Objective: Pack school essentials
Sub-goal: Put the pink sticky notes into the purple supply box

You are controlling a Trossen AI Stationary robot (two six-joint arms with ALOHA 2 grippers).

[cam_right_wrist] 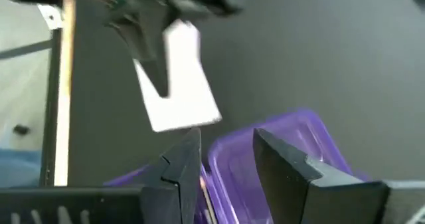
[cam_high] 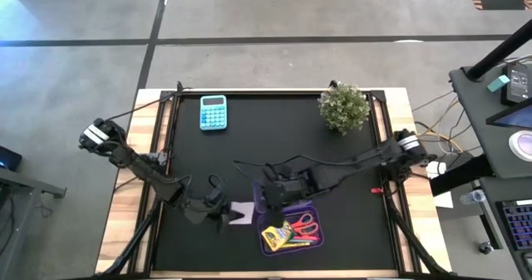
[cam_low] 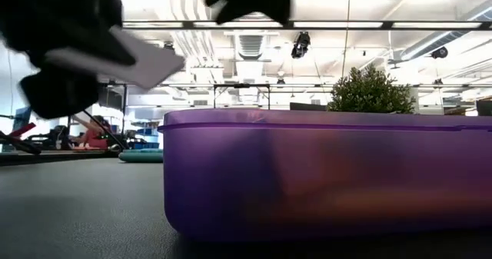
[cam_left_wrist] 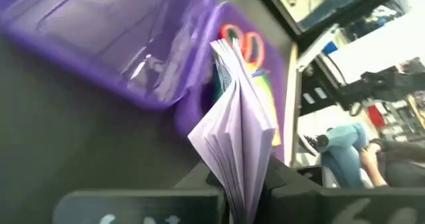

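Near the front edge of the black worktop [cam_high: 249, 147], just left of its middle, the left gripper [cam_high: 223, 216] grasps the lilac note pad [cam_high: 242, 213] by one edge, and the low view shows the pad lifted clear of the surface and tilted. From the left wrist camera the pad's pages [cam_left_wrist: 238, 141] fan out between that arm's two dark fingers, pointing toward the translucent purple case [cam_high: 287, 226] just beside it. That case sits at the front edge, right of centre, and already contains the yellow crayon box [cam_high: 273, 236], the red-handled scissors [cam_high: 306, 223] and several thin coloured pens [cam_high: 301, 242]. Its lid [cam_left_wrist: 113, 44] lies open, joined to the case on the side away from the front edge. The right gripper [cam_high: 274, 197] hovers over the far rim of the case, its fingers [cam_right_wrist: 282, 164] spread apart and grasping nothing. A blue calculator [cam_high: 214, 112] lies near the back edge, left of centre, and a small potted plant [cam_high: 343, 106] stands toward the back right corner, both well apart from the case.
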